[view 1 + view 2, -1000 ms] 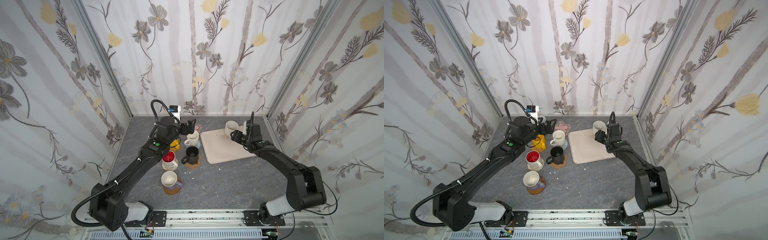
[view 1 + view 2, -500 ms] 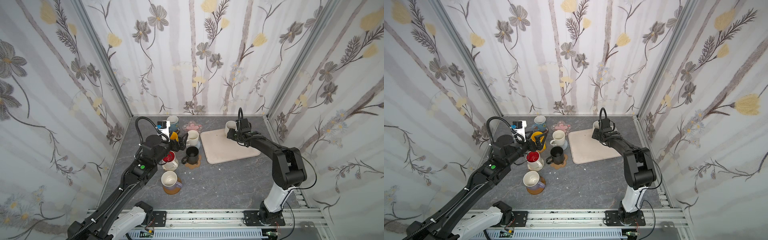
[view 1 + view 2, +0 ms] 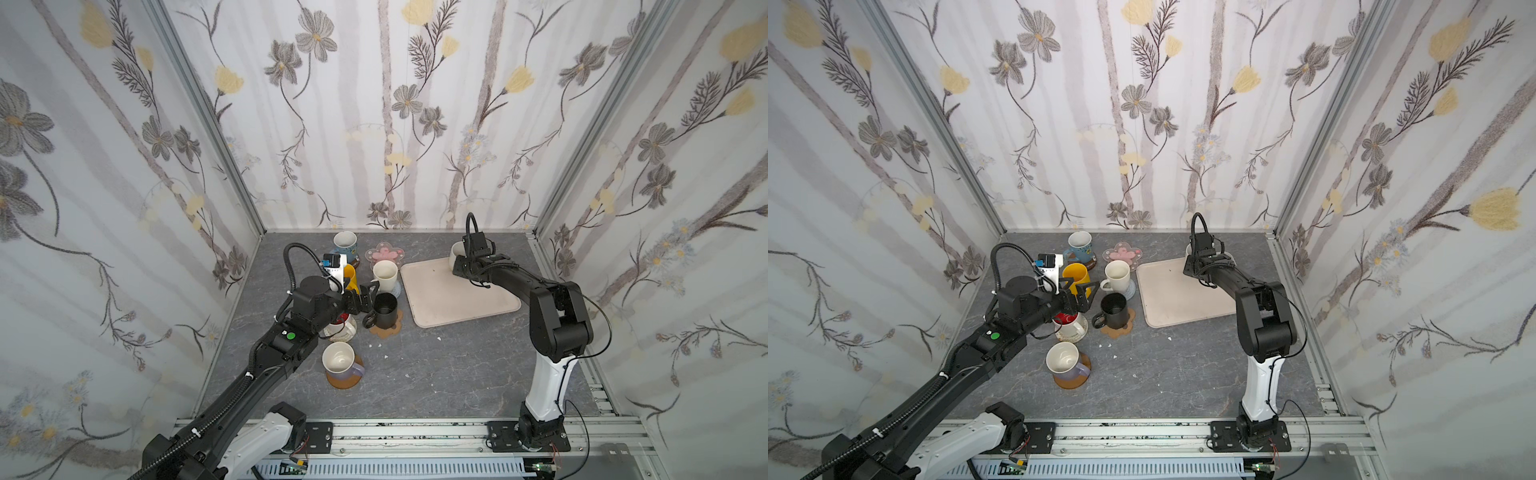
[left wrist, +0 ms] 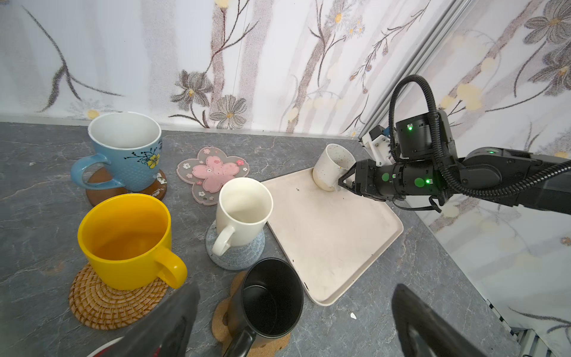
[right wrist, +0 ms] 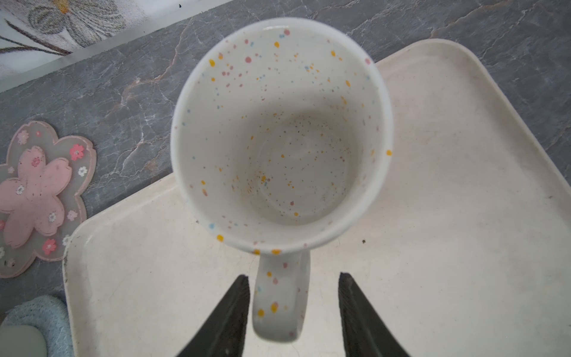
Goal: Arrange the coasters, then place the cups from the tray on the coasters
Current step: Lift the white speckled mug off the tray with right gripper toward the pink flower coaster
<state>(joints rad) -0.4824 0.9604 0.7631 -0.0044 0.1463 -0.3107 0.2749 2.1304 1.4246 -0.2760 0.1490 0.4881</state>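
Speckled cup (image 5: 278, 123): cream-white ceramic, dotted pink, yellow and blue inside and along its handle. It stands near the middle of the tray's far edge and is the only cup on it.
Tray body: beige, flat, with rounded corners and a low rim; it lies on the grey marbled surface (image 3: 415, 374).
Right gripper (image 5: 293, 275): jaws partly apart, one on each side of the cup's handle. One is just beside the handle; a clear gap shows at the other.
Left gripper (image 4: 295, 287): jaws wide, holding nothing, close to the black cup (image 4: 272, 296) left of the tray.
Beside the tray's left edge: cream-white cup (image 4: 244, 207) on a grey-blue woven round (image 4: 238, 256); the black cup on a tan cork paw coaster (image 4: 222, 321).
Further left of the tray: yellow cup (image 4: 123, 241) on an orange rattan round (image 4: 102, 306); light blue cup (image 4: 126, 154) on a brown disc (image 4: 99, 194).
Pink flower coaster (image 4: 213, 173): flat on the surface, just off the tray's far left corner.
Nearer than the tray: lavender cup (image 3: 340, 360) on a brown disc (image 3: 345, 383); red-lined white cup (image 3: 1075, 330), partly hidden under the left arm.
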